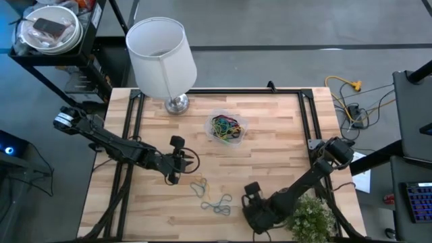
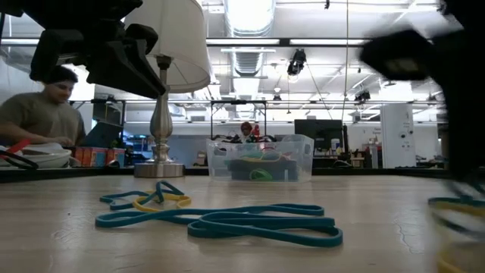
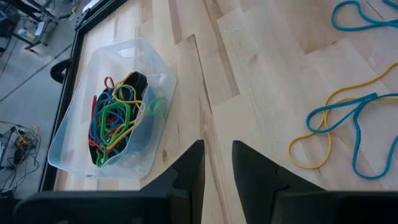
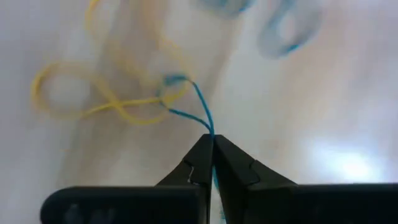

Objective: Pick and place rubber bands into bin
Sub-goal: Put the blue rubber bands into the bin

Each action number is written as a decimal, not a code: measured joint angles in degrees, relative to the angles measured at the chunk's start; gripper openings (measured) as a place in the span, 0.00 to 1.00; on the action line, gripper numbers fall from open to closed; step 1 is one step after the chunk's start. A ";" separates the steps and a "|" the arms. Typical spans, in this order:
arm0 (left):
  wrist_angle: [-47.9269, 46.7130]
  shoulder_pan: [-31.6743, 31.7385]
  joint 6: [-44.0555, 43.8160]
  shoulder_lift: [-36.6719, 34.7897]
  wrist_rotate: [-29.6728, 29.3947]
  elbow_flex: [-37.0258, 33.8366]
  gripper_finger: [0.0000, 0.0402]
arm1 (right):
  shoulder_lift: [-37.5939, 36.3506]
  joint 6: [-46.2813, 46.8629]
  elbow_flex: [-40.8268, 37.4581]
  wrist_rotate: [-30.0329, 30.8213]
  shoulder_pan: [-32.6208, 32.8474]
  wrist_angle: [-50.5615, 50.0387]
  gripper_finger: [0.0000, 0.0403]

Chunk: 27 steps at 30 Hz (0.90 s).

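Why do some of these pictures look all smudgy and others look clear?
Right wrist view: the tabletop and the yellow rubber bands are smeared, while the right gripper, its fingers pinching a blue rubber band, stays sharp. Low view: a dark arm at the right is a blur, and ceiling lights glare. Left wrist view: crisp; the bin shows clearly.

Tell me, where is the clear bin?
Seen from above, the bin sits on the table's far middle, just right of the lamp, holding many rubber bands.

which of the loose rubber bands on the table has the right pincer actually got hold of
The blue band tangled with a yellow one: the right pincer is shut on its strand. The other loose bands lie untouched on the table.
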 joint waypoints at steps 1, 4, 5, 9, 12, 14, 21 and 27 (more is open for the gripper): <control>-0.02 0.00 0.00 0.00 0.00 0.00 0.16 | -0.11 -0.50 1.50 2.00 -0.05 -1.79 0.02; -0.04 0.00 0.00 0.00 -0.01 0.00 0.16 | -0.20 -2.50 5.48 6.87 -0.13 -8.61 0.02; -0.02 0.00 0.00 0.00 0.00 0.00 0.16 | -0.17 -3.20 6.53 8.37 -0.15 -9.73 0.02; -0.04 0.00 0.00 0.00 -0.01 -0.02 0.16 | -0.20 -8.85 10.45 15.94 -0.65 -12.97 0.02; -0.04 0.00 0.00 0.00 0.01 -0.06 0.16 | -0.24 -13.91 12.48 20.08 -1.24 -13.15 0.02; -0.04 0.00 0.00 0.00 -0.01 -0.07 0.16 | -0.26 -16.63 13.62 22.15 -1.95 -13.15 0.02; -0.04 0.00 0.00 0.00 -0.01 -0.11 0.16 | -0.31 -23.82 15.32 29.32 -6.69 -12.53 0.02; -0.04 0.00 0.00 0.00 0.01 -0.11 0.16 | -0.39 -26.52 15.39 32.98 -12.61 -12.20 0.02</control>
